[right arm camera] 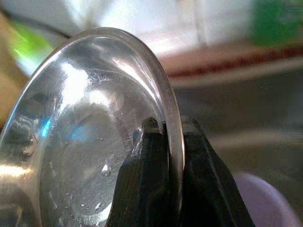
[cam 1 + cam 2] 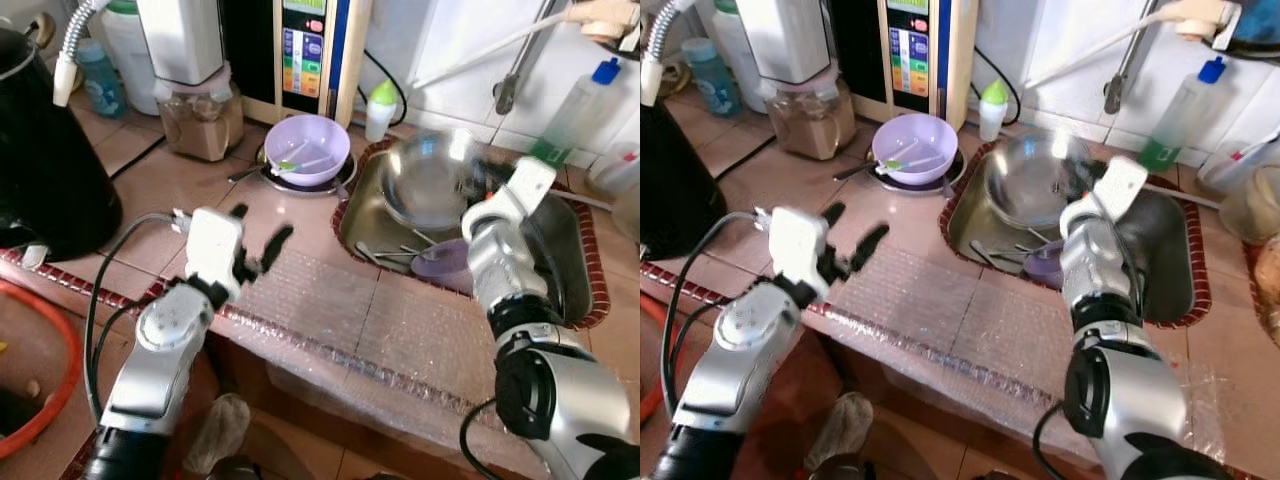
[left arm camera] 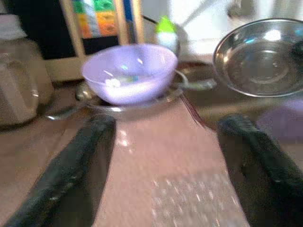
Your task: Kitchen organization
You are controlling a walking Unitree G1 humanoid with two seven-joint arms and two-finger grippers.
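Observation:
My right gripper (image 1: 171,135) is shut on the rim of a shiny steel bowl (image 2: 428,178), holding it tilted above the sink (image 2: 560,305). The bowl (image 1: 90,137) looks blurred in the eye views. A lilac plastic bowl (image 2: 306,148) with a green-handled utensil in it rests on a steel plate on the counter, left of the sink. My left gripper (image 2: 258,238) hovers open over the pink tiled counter, short of that lilac bowl (image 3: 127,73). A second lilac bowl (image 2: 445,262) and cutlery lie in the sink.
Bubble wrap (image 2: 340,300) covers the counter's front edge. A jar of brown powder (image 2: 200,118), a water purifier (image 2: 300,50) and a small green-capped bottle (image 2: 380,108) stand at the back. A black bin (image 2: 45,160) and a red basin (image 2: 50,380) are at left. The tap (image 2: 520,60) is above the sink.

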